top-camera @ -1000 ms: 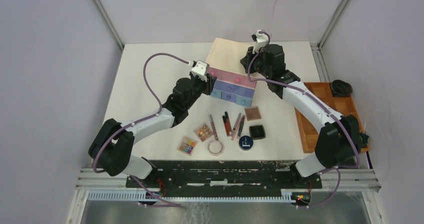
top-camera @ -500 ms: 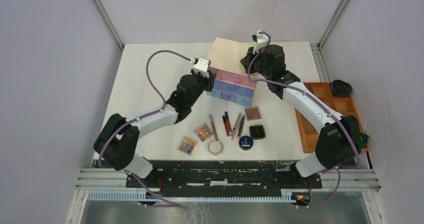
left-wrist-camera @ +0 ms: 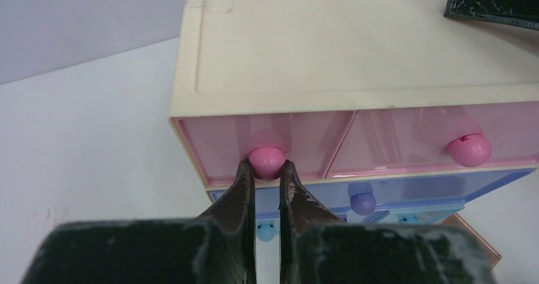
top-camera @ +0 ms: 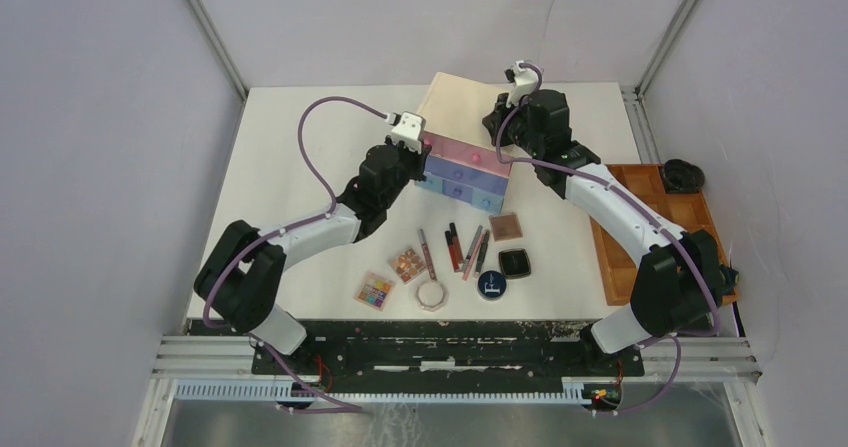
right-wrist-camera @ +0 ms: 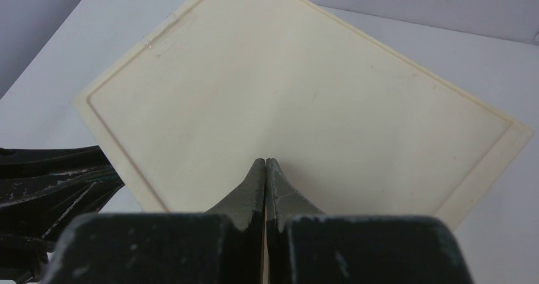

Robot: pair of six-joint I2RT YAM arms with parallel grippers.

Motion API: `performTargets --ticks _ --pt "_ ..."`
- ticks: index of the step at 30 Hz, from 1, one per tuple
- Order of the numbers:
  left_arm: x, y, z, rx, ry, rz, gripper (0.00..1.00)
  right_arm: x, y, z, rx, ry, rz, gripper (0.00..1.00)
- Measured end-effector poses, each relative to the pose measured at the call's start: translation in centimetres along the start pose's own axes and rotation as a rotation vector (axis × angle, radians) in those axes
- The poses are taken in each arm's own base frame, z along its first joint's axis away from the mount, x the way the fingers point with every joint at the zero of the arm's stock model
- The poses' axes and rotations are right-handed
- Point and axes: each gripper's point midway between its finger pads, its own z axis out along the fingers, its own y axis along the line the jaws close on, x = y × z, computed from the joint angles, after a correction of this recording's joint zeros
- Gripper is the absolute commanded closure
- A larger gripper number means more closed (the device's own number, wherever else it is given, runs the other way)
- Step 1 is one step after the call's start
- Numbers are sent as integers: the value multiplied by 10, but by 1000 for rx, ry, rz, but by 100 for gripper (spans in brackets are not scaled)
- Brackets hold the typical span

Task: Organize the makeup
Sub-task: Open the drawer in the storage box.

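Your left hand [left-wrist-camera: 266, 168] is clamped on the pink knob [left-wrist-camera: 266, 158] of the top-left pink drawer [left-wrist-camera: 264, 141], one finger touching each side of the knob. The drawer sits flush in the beige drawer box [left-wrist-camera: 356, 42].

Your right hand [right-wrist-camera: 265, 164] has its fingers pressed together with nothing between them. The tips are over the box's flat top, toward its 3 o'clock end. Whether they rest on the lid, you cannot tell.

The makeup lies on the white table [top-camera: 290, 167], at 6 o'clock from the box and apart from both hands:
- The multicoloured palette [top-camera: 375, 290] is at the 9 o'clock end of the group.
- The copper-toned palette [top-camera: 407, 263] is just beside it, toward 1 o'clock.
- The pale octagonal jar [top-camera: 432, 294] sits at 6 o'clock of the group.
- The slim tubes [top-camera: 457, 248] lie side by side in the middle, pointing roughly 12 to 6.
- The brown compact [top-camera: 506, 226] is toward 3 o'clock of the tubes.
- The black compact [top-camera: 514, 262] is at 6 o'clock from the brown one.
- The round dark-blue compact [top-camera: 491, 285] is just beside the black one, toward 7 o'clock.

The orange-brown tray [top-camera: 690, 207] sits at the table's 3 o'clock edge.
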Motion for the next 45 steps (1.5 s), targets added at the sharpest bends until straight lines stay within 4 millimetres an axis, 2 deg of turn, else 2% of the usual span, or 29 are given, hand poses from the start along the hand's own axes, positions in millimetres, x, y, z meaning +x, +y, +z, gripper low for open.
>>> performTargets --ticks 5,14,32,45 --pt "0 0 -3 2 0 -1 97 0 -1 0 6 -1 4 99" --pt "5 4 -39 8 20 2 97 -1 -6 2 45 -7 21 99" --pt "12 9 -86 21 33 -14 97 -3 -11 8 74 -14 35 99" --pt "13 12 -104 21 34 -31 97 -5 -15 12 94 -14 35 99"
